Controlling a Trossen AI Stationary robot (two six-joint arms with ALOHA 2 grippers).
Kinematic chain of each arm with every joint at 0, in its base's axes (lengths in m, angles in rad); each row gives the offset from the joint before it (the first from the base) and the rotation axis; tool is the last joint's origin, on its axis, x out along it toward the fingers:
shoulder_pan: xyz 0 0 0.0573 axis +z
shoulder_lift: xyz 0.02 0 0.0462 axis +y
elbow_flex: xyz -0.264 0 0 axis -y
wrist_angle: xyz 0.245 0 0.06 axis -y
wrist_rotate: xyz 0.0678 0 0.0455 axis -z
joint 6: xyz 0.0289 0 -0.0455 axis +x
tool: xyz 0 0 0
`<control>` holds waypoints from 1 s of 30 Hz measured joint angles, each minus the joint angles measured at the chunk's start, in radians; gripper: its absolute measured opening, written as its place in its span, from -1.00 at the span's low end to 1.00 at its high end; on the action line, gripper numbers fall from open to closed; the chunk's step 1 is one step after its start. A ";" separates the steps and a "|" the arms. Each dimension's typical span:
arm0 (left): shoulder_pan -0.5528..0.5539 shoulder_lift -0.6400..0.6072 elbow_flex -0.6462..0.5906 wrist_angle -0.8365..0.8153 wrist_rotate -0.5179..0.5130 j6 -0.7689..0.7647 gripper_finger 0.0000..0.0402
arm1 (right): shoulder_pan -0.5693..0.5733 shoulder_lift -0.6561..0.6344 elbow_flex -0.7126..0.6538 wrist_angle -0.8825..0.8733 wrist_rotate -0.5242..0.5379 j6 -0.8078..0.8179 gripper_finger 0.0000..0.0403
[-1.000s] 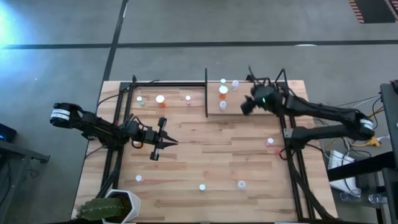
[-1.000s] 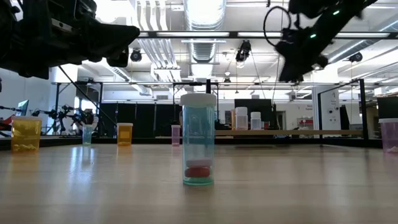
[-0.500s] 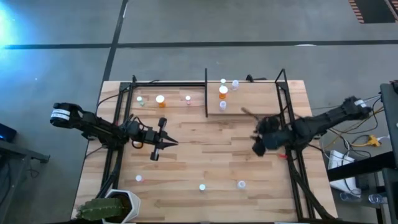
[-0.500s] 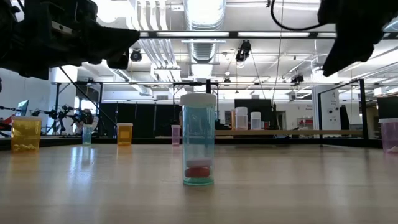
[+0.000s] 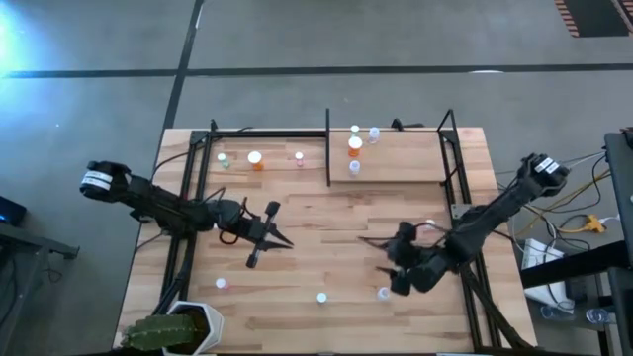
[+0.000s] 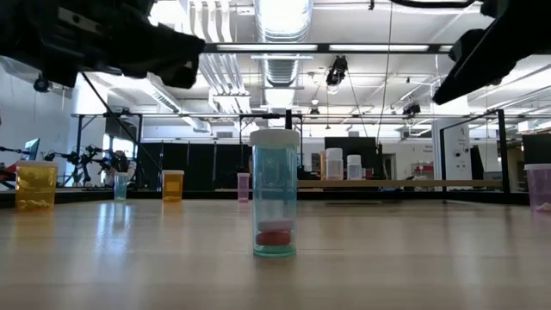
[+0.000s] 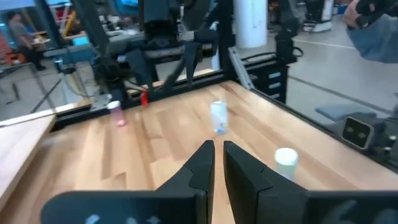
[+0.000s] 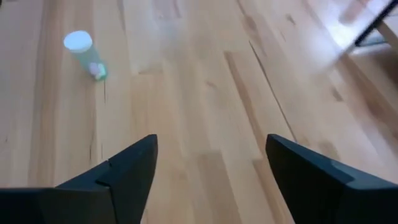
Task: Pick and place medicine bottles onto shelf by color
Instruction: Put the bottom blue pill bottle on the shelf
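My right tool [image 5: 388, 269] hangs wide open and empty near the tabletop's [image 5: 326, 213] front edge, reaching for a loose bottle [image 5: 383, 293]: tiny, white-capped, bluish-clear, upright. Next I must centre the fingers around it, descend, close gently. My left tool [image 5: 269, 237], pinched shut and empty, waits left of centre.

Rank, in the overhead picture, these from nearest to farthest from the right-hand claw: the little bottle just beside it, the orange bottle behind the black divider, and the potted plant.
From the right gripper, open over the table's near right part:
1. The small bottle, at the near edge just beside it.
2. The orange bottle, on the shelf at the far side.
3. The potted plant, at the near left corner.
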 joint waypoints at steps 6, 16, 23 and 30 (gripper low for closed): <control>-0.019 0.000 -0.005 0.001 -0.015 0.001 -0.93 | -0.010 0.155 -0.002 0.257 0.002 -0.147 0.49; -0.019 0.000 -0.013 -0.006 -0.076 0.002 -0.93 | -0.011 0.333 0.001 0.781 -0.182 -0.402 0.45; -0.019 0.000 -0.013 -0.007 -0.076 0.001 -0.93 | -0.053 0.450 0.091 0.797 -0.217 -0.443 0.46; -0.019 0.000 -0.013 -0.006 -0.076 0.002 -0.93 | -0.097 0.549 0.238 0.731 -0.255 -0.488 0.41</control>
